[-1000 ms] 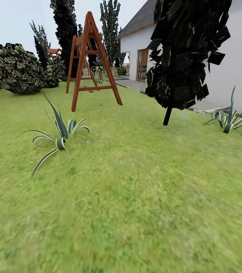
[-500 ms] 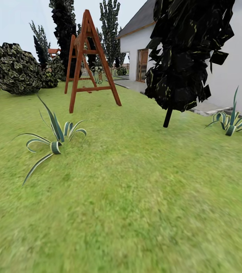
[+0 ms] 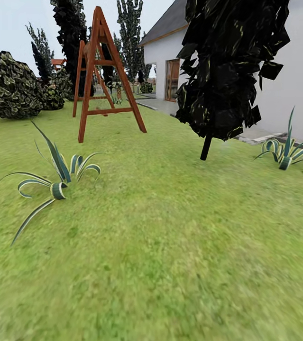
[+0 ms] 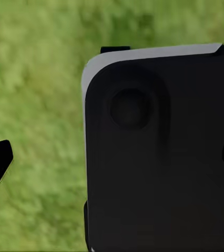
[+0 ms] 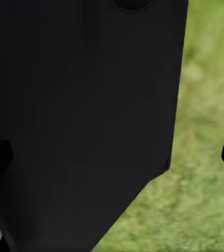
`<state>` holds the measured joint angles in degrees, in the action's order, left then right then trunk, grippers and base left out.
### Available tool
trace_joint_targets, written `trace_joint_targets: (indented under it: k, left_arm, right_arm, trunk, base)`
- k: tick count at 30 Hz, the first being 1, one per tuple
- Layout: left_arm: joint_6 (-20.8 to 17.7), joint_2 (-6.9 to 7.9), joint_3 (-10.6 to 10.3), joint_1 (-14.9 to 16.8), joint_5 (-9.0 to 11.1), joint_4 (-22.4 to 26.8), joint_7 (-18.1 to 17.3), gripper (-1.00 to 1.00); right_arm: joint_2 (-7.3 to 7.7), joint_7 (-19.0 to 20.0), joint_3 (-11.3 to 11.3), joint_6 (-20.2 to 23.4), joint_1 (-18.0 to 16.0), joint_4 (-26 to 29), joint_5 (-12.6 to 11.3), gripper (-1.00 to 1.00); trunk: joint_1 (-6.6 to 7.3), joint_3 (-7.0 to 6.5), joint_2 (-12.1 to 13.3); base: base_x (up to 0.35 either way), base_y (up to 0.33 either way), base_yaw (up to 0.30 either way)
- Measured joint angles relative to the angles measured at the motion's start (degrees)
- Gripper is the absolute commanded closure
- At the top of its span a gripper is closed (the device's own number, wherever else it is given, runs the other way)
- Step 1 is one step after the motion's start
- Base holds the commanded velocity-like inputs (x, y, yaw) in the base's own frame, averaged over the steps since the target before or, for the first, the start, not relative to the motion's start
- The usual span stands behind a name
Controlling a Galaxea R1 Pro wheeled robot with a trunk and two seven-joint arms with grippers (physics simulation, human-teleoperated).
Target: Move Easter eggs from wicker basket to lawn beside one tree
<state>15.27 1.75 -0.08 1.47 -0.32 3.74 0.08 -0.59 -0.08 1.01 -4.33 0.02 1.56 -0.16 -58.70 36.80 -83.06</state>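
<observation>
Open lawn (image 3: 170, 246) ahead — dark cone tree (image 3: 227, 71) right, both end effectors' spread unclear

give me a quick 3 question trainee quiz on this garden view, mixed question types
1. True or false: the wooden A-frame stands on paving stones.
2. Multiple choice: the dark cone-shaped tree is nearest to: A) the round bush B) the white house C) the striped plant at the head view's left.
3. Fill in: both wrist views look past a dark robot part at ____.

Key: 1 false, it stands on the lawn. 2 B. 3 grass.
</observation>
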Motion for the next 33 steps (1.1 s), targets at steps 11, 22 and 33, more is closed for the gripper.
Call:
trace_joint_targets:
  k: [11, 22, 33]
  left_arm:
    - [0.0, 0.0, 0.0, 0.0, 0.0, 0.0, 0.0, -1.0]
    - [0.2, 0.0, 0.1, 0.0, 0.2, 0.3, 0.0, -1.0]
    - [-0.1, -0.06, 0.1, -0.3, 0.0, 0.2, 0.2, -1.0]
  right_arm:
    - [-0.01, 0.0, 0.0, 0.0, 0.0, 0.0, 0.0, -1.0]
    - [-0.02, 0.0, 0.0, 0.0, 0.0, 0.0, 0.0, -1.0]
    - [-0.02, 0.0, -0.1, 0.0, 0.0, 0.0, 0.0, -1.0]
  trunk:
    - [0.0, 0.33, 0.0]
    - [-0.02, 0.51, 0.0]
    - [-0.04, 0.51, 0.0]
  base:
    - [0.333, 0.0, -0.139]
    - [0.263, 0.0, -0.047]
    - [0.023, 0.0, -0.002]
